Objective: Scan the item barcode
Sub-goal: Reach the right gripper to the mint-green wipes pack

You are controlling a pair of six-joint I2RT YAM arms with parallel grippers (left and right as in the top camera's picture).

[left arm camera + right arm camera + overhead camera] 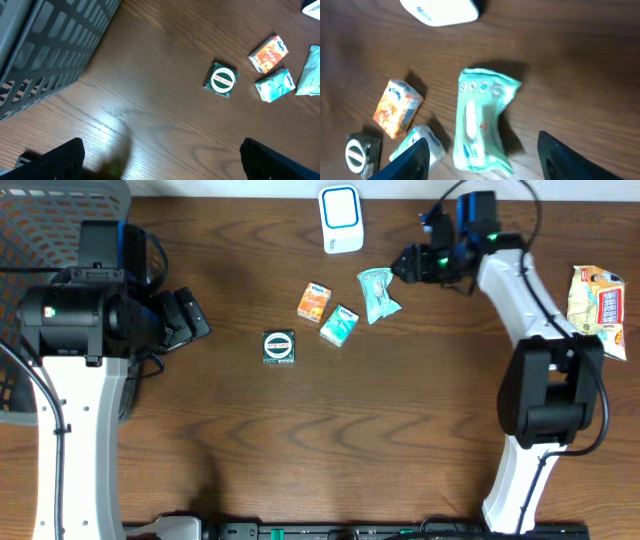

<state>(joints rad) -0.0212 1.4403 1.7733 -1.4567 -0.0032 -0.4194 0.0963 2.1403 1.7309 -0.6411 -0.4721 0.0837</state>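
A white scanner [340,218] stands at the table's far edge, and its base shows in the right wrist view [440,10]. In front of it lie four items: a green crinkled packet [378,294], an orange pack [314,301], a teal pack [339,326] and a dark square pack with a round logo [279,347]. My right gripper [403,266] is open just right of the green packet. In the right wrist view the green packet [480,125] lies between the spread fingers [412,160], with a gap on each side. My left gripper [193,320] hangs open at the left, holding nothing.
A grey slatted basket [40,240] fills the far left corner, close behind the left arm. A yellow and red snack bag [598,310] lies at the right edge. In the left wrist view the dark pack [221,80], orange pack [269,53] and teal pack [275,85] lie ahead.
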